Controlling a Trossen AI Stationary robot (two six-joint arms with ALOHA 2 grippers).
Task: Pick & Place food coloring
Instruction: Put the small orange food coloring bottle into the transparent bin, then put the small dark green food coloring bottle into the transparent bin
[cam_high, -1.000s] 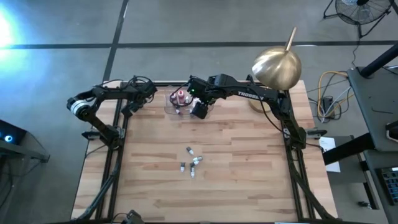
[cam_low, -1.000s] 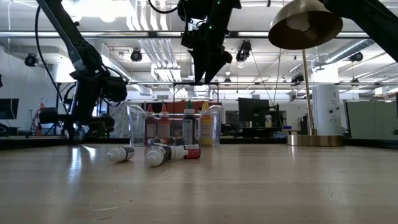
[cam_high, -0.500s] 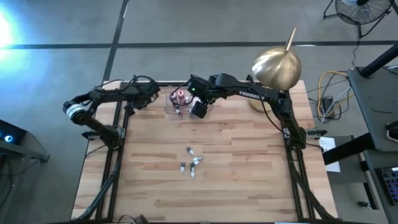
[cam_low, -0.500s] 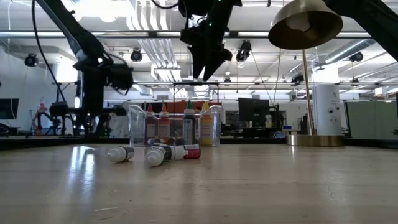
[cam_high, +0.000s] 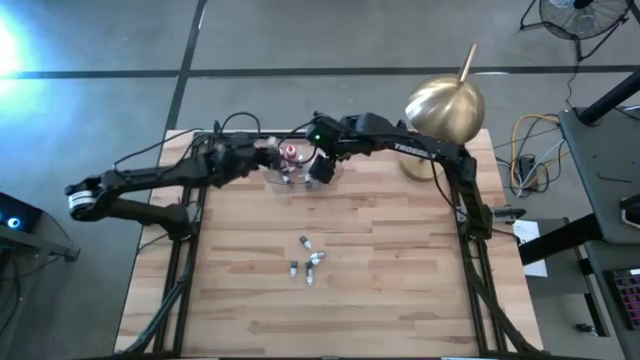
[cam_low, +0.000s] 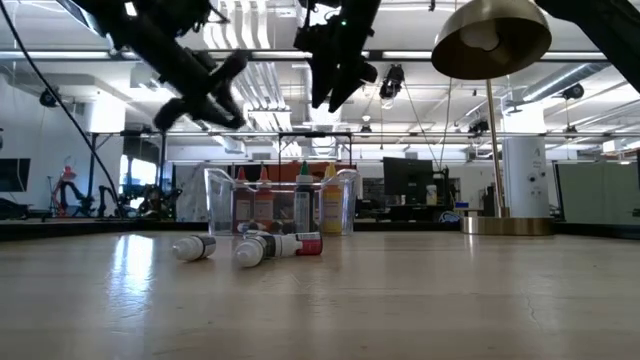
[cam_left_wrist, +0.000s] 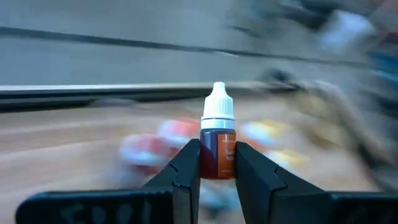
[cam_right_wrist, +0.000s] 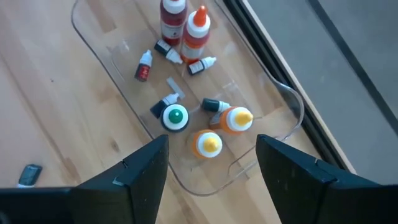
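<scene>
The clear plastic tray (cam_high: 283, 176) stands at the far edge of the bench (cam_high: 400, 290), and everything else sits around it. The left gripper (cam_high: 268, 157) hangs in the air just beside the tray, on the left arm's side. Its fingers (cam_left_wrist: 186, 171) are clenched on a small dropper bottle (cam_left_wrist: 217, 149) of dark orange-brown food coloring with a white cap, held upright between them. The right gripper (cam_high: 320, 170) hovers above the tray's other end, fingers (cam_right_wrist: 140, 171) spread apart and holding nothing.

Inside the tray, the right wrist view shows several taller bottles standing upright: a green-capped bottle (cam_right_wrist: 175, 117), two orange bottles with yellow tips (cam_right_wrist: 209, 144), and a red pair (cam_right_wrist: 173, 22) at the far end. A few tiny dropper bottles (cam_right_wrist: 143, 66) lie on their sides between them.

More of the tiny bottles lie loose on the bench (cam_high: 308, 262), well nearer the front than the tray, in a small scattered group near the bench's middle. A brass lamp (cam_high: 444, 108) stands at the far edge, beyond the right arm from the tray.
</scene>
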